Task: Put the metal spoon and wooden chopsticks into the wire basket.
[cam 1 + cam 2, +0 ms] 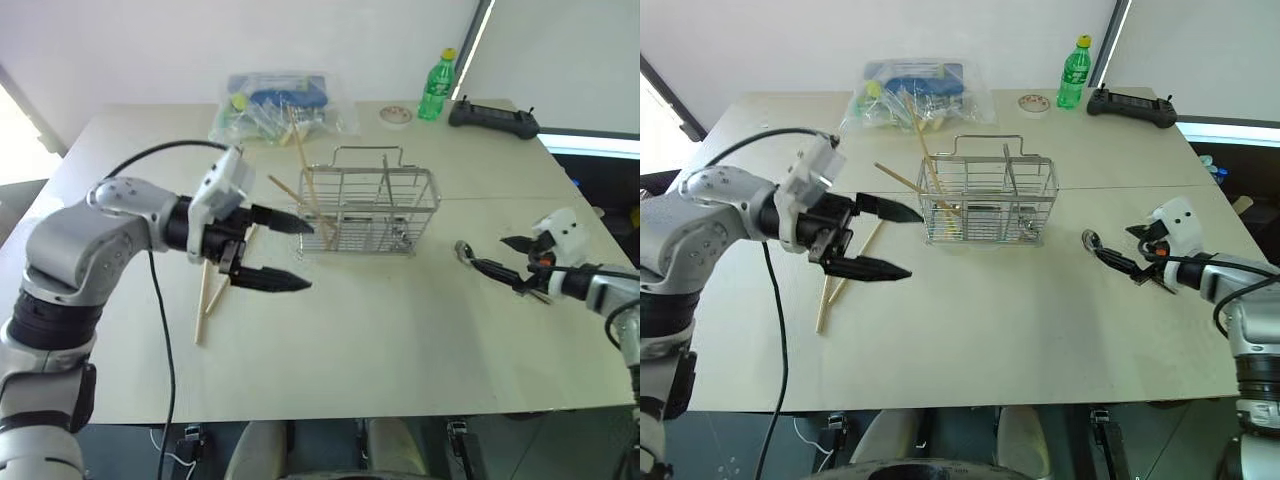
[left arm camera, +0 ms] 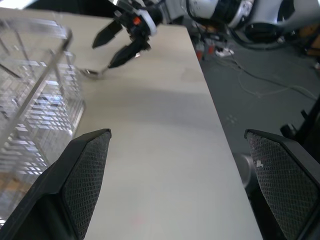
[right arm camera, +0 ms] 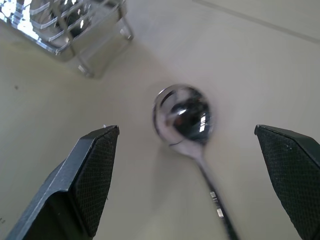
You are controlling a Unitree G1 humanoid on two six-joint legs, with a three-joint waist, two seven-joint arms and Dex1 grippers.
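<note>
The wire basket (image 1: pixel 372 208) stands mid-table, with two wooden chopsticks (image 1: pixel 299 148) leaning out of its left end. More chopsticks (image 1: pixel 207 300) lie flat on the table under my left arm. My left gripper (image 1: pixel 311 257) hovers open and empty just left of the basket, pointing toward it. The metal spoon (image 1: pixel 463 251) lies on the table right of the basket, bowl toward it. My right gripper (image 1: pixel 487 252) is open low over the spoon. In the right wrist view the spoon's bowl (image 3: pixel 183 116) sits between the spread fingers (image 3: pixel 95 170), with the handle running back toward the wrist.
A clear plastic bag (image 1: pixel 275 104) with blue contents lies at the table's far side, behind the basket. A green bottle (image 1: pixel 437 86), a small round lid (image 1: pixel 396 116) and a black controller (image 1: pixel 493 119) sit at the far right. The table's right edge (image 2: pixel 210 100) drops to the floor.
</note>
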